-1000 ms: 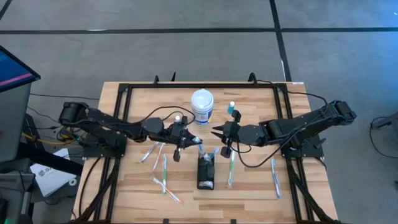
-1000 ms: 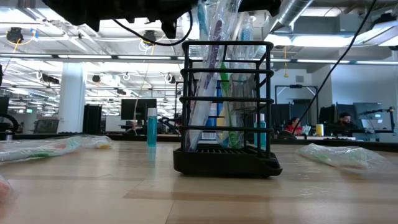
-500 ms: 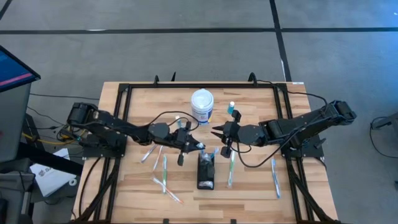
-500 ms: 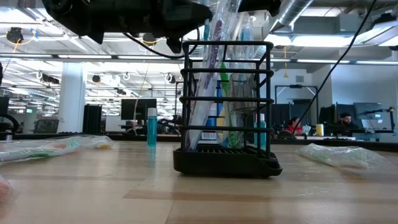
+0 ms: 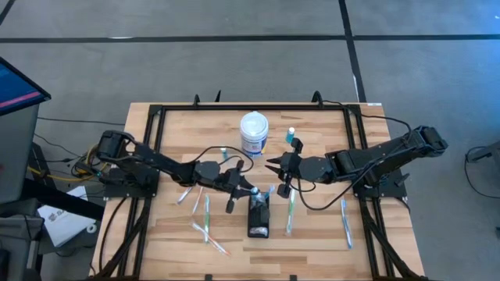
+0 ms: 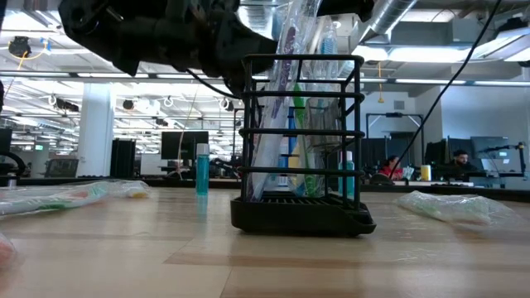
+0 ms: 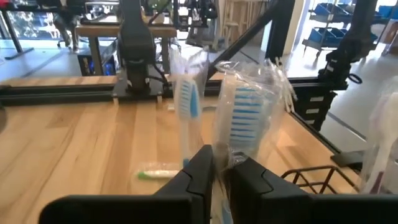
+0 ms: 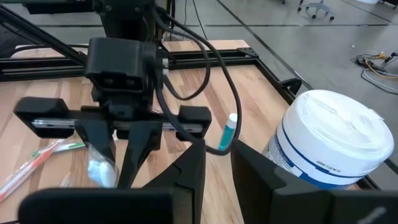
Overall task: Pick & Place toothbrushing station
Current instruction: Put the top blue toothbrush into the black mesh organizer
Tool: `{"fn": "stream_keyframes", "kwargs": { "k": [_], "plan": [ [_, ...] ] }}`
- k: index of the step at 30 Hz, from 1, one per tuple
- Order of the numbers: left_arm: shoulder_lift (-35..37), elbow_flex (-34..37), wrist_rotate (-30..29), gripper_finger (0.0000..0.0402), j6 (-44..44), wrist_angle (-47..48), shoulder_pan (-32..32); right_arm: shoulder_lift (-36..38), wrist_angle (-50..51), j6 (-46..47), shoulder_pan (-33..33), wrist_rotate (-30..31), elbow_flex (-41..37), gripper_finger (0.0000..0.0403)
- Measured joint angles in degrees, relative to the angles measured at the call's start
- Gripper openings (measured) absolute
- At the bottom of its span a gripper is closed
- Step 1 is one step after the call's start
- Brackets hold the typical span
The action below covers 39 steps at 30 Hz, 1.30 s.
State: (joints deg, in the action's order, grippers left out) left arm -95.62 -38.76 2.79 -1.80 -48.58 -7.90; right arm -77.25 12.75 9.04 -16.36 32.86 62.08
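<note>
The toothbrushing station is a black slotted holder (image 5: 258,215) (image 6: 302,141) standing on the table near its front edge, with several wrapped toothbrushes upright in it. My left gripper (image 5: 250,190) (image 7: 219,165) hovers at the holder's far end, shut on a clear-wrapped toothbrush with blue bristles (image 7: 239,118). A second wrapped brush (image 7: 186,102) shows beside it; whether it is in the hold I cannot tell. My right gripper (image 5: 273,173) (image 8: 217,163) waits open, higher up, just beyond the holder's far right corner, with nothing between its fingers. My left gripper pinches the wrapped toothbrush between its two fingers, on the handle just below the head (image 7: 221,155). The fingers come nearly level from the table's left. The bristle end stands past the fingertips, and the brush is clear of the table, only its head end above the holder's rim (image 7: 317,180).
A white round tub with a blue label (image 5: 254,133) (image 8: 323,143) and a small teal bottle (image 5: 291,135) (image 6: 202,170) stand at the far middle. Loose wrapped toothbrushes lie left of the holder (image 5: 205,211), right of it (image 5: 290,211) and farther right (image 5: 345,218).
My left gripper has gone down and toward the table's right and near edge, carrying the wrapped toothbrush up to the holder's far end.
</note>
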Motion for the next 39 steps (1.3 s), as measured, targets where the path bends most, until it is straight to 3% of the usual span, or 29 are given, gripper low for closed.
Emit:
{"fn": "stream_keyframes", "kwargs": {
  "k": [18,39],
  "plan": [
    [-0.23,0.00,0.00,0.0049,0.06,0.67,0.22,0.00,0.00,0.00,0.00,0.00,0.00,0.0067],
    [-0.06,0.00,-0.31,0.0140,0.74,2.75,0.40,0.00,0.00,0.00,0.00,-0.04,0.00,0.0067]
  ]
}}
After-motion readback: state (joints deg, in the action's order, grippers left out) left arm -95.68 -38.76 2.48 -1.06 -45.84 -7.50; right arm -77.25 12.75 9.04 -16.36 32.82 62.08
